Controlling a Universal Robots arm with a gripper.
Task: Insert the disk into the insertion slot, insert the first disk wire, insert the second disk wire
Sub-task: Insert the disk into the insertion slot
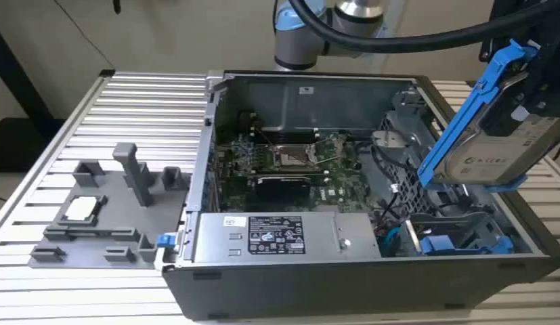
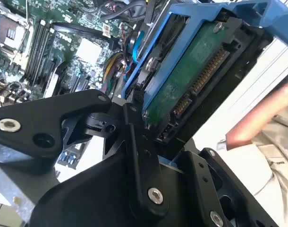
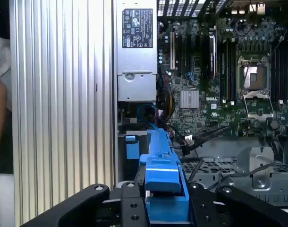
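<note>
The disk point(image 1: 496, 152) is up in the air and not in the computer yet. It is tilted, with its white label showing in the exterior view. Its blue frame point(image 1: 468, 112) runs up the long edge. The gripper point(image 1: 539, 95) has it by the top end, high on the exterior view's right. In the first wrist view the blue frame sits right between the two black fingers point(image 3: 131, 204). They press on it from both sides, with the jaws part open around the disk. In the second wrist view the green board on the back of the disk pokes out past the fingers.

Below the disk is the open computer case point(image 1: 352, 288). The insertion slot point(image 1: 447, 227) is in the grey metal cage low in the case on the exterior view's right, with blue bits in it. The disk hangs over that side and does not touch the slot.

In the middle of the case lies the green main board point(image 1: 289, 159). Near the front is a grey power box point(image 1: 271, 237) with a label. The case stands on a ribbed metal table point(image 1: 126, 108). A grey holder tray point(image 1: 90, 233) lies on the table, on the exterior view's left. A person's arm point(image 2: 266, 113) is close by in the second wrist view.
</note>
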